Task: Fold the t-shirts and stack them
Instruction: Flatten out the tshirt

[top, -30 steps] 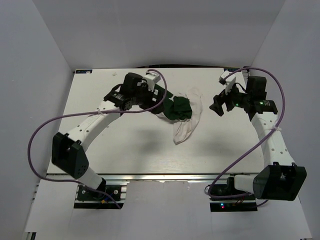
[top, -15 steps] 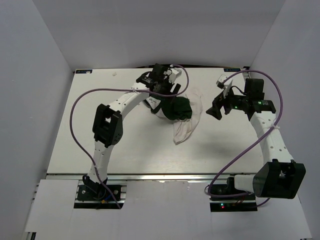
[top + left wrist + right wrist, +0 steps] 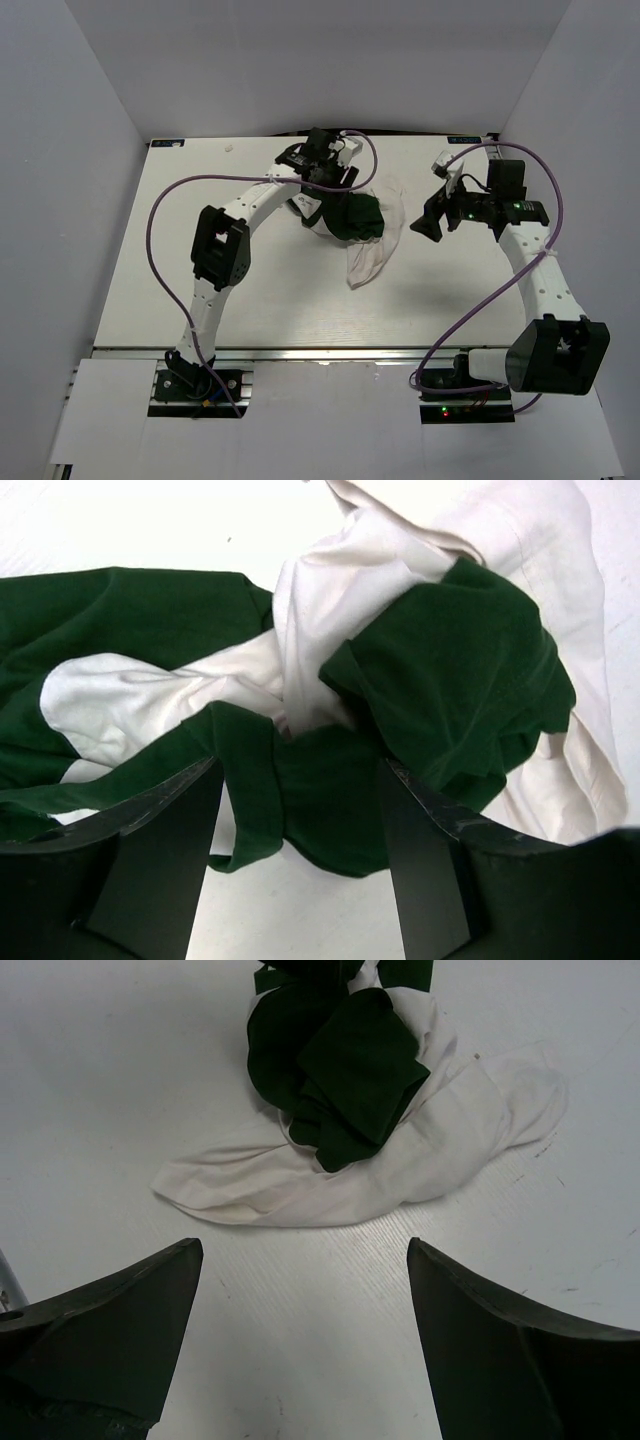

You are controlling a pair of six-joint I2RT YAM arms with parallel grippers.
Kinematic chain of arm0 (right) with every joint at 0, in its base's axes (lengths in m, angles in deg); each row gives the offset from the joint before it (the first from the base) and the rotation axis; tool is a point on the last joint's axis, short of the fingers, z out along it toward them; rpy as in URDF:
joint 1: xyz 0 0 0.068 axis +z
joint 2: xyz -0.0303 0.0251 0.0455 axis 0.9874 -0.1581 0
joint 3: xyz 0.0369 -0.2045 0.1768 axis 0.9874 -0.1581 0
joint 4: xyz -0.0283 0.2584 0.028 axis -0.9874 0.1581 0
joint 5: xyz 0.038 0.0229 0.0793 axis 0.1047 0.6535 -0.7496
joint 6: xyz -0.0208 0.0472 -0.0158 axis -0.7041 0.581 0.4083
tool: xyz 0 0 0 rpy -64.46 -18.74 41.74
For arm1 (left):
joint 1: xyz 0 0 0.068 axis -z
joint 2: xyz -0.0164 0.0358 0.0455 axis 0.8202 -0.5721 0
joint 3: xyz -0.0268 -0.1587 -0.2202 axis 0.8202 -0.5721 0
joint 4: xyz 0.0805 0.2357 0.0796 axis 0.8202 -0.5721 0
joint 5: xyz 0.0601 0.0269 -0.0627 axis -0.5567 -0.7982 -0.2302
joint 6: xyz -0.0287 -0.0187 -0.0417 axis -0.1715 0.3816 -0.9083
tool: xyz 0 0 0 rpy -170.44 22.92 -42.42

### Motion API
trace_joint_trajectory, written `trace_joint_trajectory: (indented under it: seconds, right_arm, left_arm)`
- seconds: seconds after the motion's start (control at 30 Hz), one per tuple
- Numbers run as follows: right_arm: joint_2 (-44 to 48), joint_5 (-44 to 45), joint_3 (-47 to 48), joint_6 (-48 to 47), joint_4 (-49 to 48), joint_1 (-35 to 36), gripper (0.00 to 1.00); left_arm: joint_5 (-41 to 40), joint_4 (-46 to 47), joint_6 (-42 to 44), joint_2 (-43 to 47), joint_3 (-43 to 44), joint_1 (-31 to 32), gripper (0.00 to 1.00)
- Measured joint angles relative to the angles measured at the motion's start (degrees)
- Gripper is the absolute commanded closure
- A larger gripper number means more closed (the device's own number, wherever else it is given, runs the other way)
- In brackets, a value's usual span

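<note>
Top external view: from the arm bases at the near edge, the white tabletop (image 3: 200, 270) runs back to the one garment in sight. This is a white cloth t-shirt with dark green sleeves and collar (image 3: 367, 225), lying crumpled in a heap on the far half, slightly right of centre. A white tail of cloth trails toward the near side. The left gripper (image 3: 328, 192) reaches over the heap's far-left edge, and the right gripper (image 3: 428, 221) hangs just right of it, apart from the cloth.

In the left wrist view, the left gripper (image 3: 300, 770) has its jaws spread, straddling a dark green fold of the t-shirt (image 3: 440, 670) low over the table. Nothing is pinched yet. In the right wrist view, the right gripper (image 3: 305, 1250) has its jaws wide apart over plain tabletop, with the t-shirt (image 3: 340, 1070) ahead of it and untouched.

The step in hand looks like the first one: taking hold of the bunched shirt so it can be opened out. No fold has been made, and no stack is in sight.

The next move likely calls for the left jaws to close on that green fold alone, not on several layers. The right gripper then needs an edge of its own, so the two can draw the shirt flat.
</note>
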Motion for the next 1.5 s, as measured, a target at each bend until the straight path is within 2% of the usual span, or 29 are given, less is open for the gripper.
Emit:
trace_joint_trajectory:
  seconds: [0.37, 0.53, 0.8, 0.9, 0.93, 0.97, 1.0, 1.07, 1.33, 1.5]
  right_arm:
    - [-0.09, -0.02, -2.05, 0.24, -0.17, -0.07, 0.11]
    - [-0.09, -0.04, -2.47, 0.39, -0.52, -0.09, 0.11]
    - [-0.09, -0.04, -2.51, 0.48, -1.11, -0.46, 0.11]
    - [-0.09, -0.02, -2.58, 0.48, -1.11, -0.61, 0.11]
    - [-0.09, -0.04, -2.58, 0.52, -1.11, -0.68, 0.11]
    - [-0.09, -0.04, -2.58, 0.57, -1.11, -0.72, 0.11]
    - [-0.09, -0.04, -2.58, 0.59, -1.16, -0.76, 0.11]
    - [-0.09, -0.04, -2.60, 0.61, -1.16, -0.79, 0.11]
    - [-0.04, -0.22, -2.89, 0.79, -1.31, -0.83, 0.11]
    - [0.52, -0.44, -3.50, 1.03, -1.44, -0.83, 0.11]
  left_arm:
    - [5.53, 0.15, -9.86, -1.25, 2.58, -5.46, 0.44]
    - [9.35, 0.22, -13.29, -2.27, 2.67, -7.85, 0.46]
    - [13.92, 0.37, -17.00, -6.67, 2.91, -7.19, 0.49]
    - [15.28, 0.44, -17.97, -8.04, 2.91, -7.06, 0.60]
    - [15.65, 0.52, -18.25, -8.37, 2.91, -7.04, 0.68]
    - [15.82, 0.52, -18.64, -8.57, 2.91, -7.02, 0.84]
    - [16.11, 0.52, -18.95, -8.79, 2.89, -7.04, 0.92]
    - [16.72, 0.81, -19.56, -8.83, 2.89, -7.04, 1.00]
    - [17.00, 4.22, -23.21, -7.06, 0.57, -7.72, 1.00]
    - [16.28, 7.41, -25.88, 2.71, -7.08, -9.53, 1.00]
